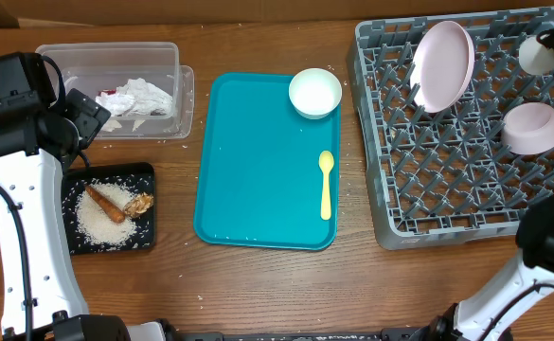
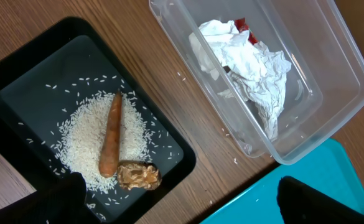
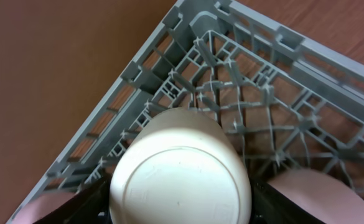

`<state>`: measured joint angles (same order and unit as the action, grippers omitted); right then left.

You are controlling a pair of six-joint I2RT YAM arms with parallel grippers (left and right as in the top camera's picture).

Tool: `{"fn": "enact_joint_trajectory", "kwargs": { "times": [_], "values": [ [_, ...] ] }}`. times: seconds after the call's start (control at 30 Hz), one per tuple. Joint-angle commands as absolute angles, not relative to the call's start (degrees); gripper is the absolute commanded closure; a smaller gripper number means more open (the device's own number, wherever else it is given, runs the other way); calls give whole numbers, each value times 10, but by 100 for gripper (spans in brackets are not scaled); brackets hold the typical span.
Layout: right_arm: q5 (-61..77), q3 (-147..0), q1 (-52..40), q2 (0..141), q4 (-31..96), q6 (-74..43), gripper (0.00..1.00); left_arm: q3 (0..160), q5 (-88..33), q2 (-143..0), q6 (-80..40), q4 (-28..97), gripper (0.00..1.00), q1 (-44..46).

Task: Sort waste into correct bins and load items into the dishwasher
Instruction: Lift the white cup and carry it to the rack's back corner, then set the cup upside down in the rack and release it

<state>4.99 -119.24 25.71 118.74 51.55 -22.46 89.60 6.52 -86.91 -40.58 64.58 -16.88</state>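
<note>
Grey dish rack (image 1: 373,142) holds the pink plate (image 1: 444,64) and pink bowl (image 1: 532,128); the right end effector (image 3: 180,210) grips the small white cup (image 3: 180,174) at its corner. Left end effector (image 2: 185,199) hangs open above the black tray (image 2: 26,93).

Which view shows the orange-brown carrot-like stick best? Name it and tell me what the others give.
Left wrist view: the orange-brown carrot-like stick lies large and sharp on white rice grains in the flat black rectangular tray, whole length visible. Overhead shows the stick whole but small. The right wrist view misses it.
</note>
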Motion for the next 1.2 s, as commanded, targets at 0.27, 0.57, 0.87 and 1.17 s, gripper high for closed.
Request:
{"fn": "enact_joint_trajectory", "kwargs": {
  "times": [0.27,0.57,0.87,1.17],
  "values": [
    [52,-1200,234,1218,461,-221,14,897,75,-872,-416,645,0,-169],
    [66,-1200,229,1211,490,-221,5,897,75,-872,-416,645,0,-169],
    [129,-1200,190,1120,493,-190,0,897,75,-872,-416,645,0,-169],
    [130,-1200,53,1054,505,-130,6,897,75,-872,-416,645,0,-169]
  ]
}}
